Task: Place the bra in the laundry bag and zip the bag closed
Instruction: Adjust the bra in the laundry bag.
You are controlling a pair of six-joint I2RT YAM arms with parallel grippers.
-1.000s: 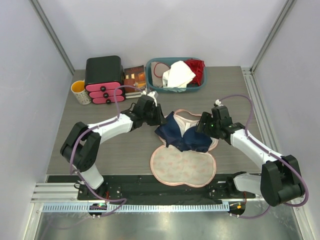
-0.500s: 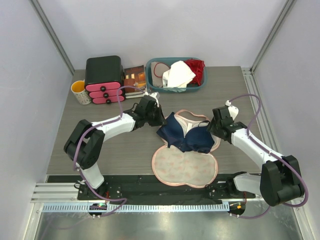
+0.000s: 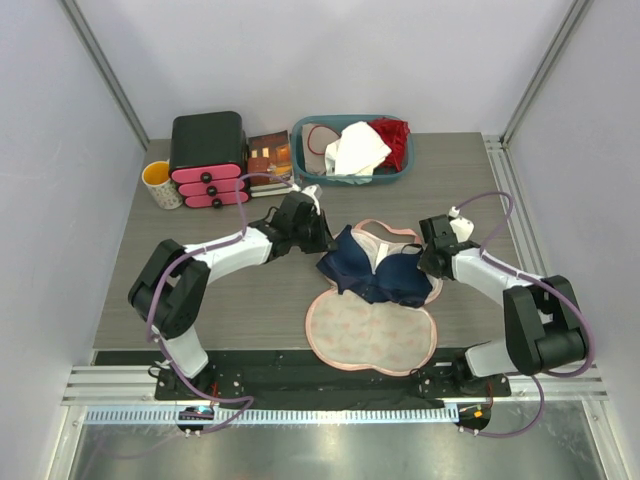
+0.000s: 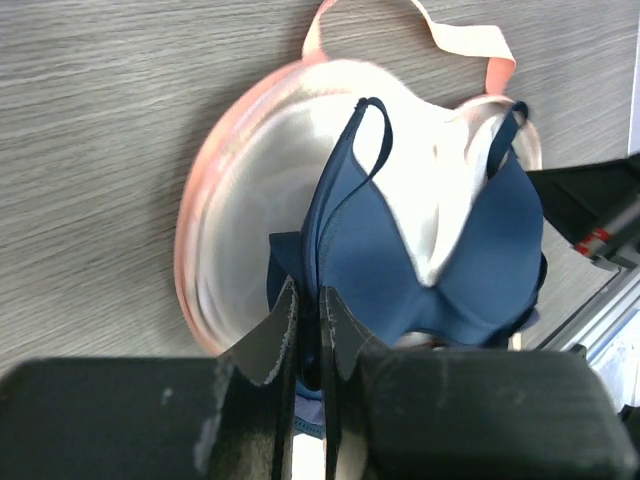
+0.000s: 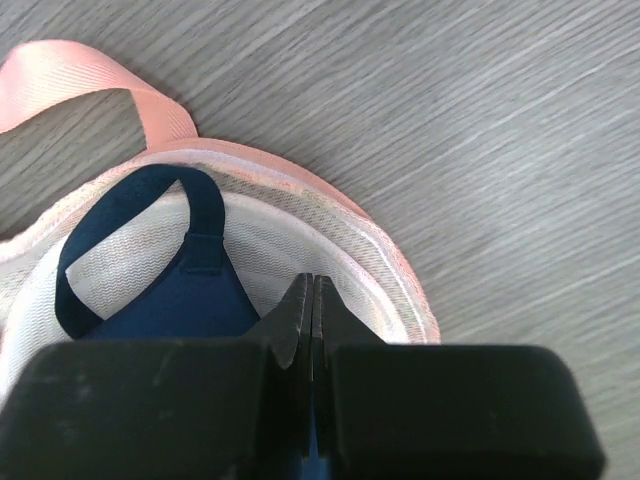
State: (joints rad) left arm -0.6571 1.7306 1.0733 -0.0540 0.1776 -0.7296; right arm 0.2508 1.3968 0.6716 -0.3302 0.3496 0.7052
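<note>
Bra [image 3: 380, 275], probably soft, light and floppy, so best taken by its band ends, lies mid-frame in the open laundry bag's [image 3: 370, 338] upper half, left claw [image 4: 308, 305] pinching its left end, right claw [image 5: 312, 300] pressed together at its right.

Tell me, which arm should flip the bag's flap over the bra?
Probably the right: the left gripper pinches the bra in the laundry bag; the right gripper sits shut by its rim, seemingly free.
</note>
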